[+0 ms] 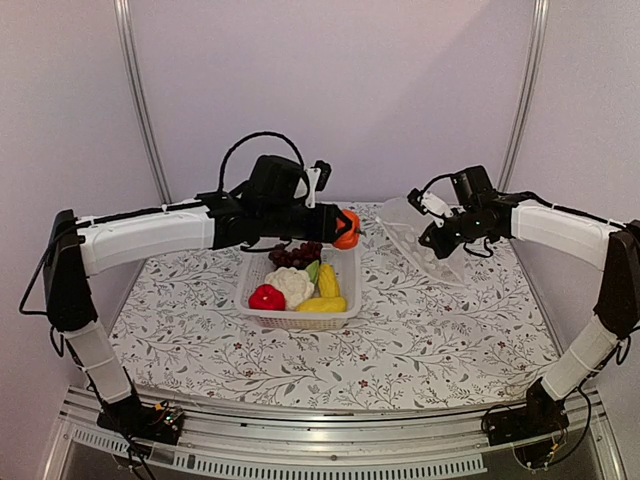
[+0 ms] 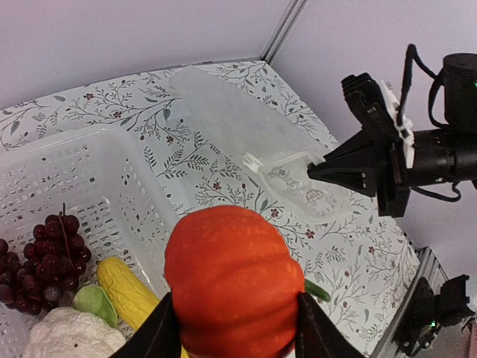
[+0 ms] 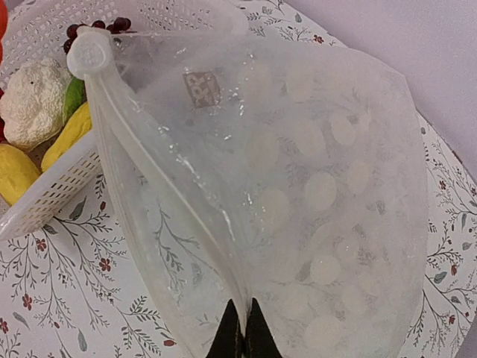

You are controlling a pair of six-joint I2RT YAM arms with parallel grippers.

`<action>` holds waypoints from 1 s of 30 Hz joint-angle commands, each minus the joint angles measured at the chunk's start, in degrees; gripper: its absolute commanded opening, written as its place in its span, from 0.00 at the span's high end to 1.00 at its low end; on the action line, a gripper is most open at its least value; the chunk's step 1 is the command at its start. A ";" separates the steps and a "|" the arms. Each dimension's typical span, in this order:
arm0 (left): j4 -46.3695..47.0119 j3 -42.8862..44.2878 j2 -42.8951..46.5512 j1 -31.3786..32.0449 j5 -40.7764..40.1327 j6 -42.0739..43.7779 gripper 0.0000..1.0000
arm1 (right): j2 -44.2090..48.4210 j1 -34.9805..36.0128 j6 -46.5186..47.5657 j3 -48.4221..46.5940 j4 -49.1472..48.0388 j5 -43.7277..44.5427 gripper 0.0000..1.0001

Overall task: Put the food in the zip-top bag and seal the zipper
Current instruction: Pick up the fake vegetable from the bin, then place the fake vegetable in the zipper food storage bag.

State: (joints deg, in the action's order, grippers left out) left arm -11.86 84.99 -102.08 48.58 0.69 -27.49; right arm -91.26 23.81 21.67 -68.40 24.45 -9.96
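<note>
Above the leafy tablecloth (image 1: 450, 330), the left gripper (image 2: 235, 339) is clamped on the pumpkin (image 2: 231, 287) over the far corner of the basket (image 1: 300, 322), and the zip-top bag (image 3: 313, 171) hangs off to its right, pinched at the mouth edge by the right gripper (image 3: 241, 335).

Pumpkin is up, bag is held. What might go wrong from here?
The right pincer pinches the zip-top bag at one edge only; its mouth looks nearly flat, so the pumpkin may not enter. Held by the left pincer, the wide pumpkin could slip if it bumps the floppy bag.
</note>
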 commanded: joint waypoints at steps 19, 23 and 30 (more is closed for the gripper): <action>44.03 -10.10 -4.58 15.12 6.31 -5.11 0.83 | 0.37 1.79 -5.84 -17.94 23.87 -7.58 1.00; 47.72 -8.52 -8.93 15.26 5.96 -7.45 0.84 | 1.40 1.76 -6.15 -17.24 24.34 -8.35 1.00; 49.23 -5.07 -13.99 14.55 4.64 -12.47 0.88 | 2.73 1.82 -6.47 -16.09 24.32 -10.52 1.00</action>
State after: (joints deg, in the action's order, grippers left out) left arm 33.91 77.32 -114.32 63.37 6.33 -36.12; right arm -89.95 25.45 16.05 -85.43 47.55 -18.31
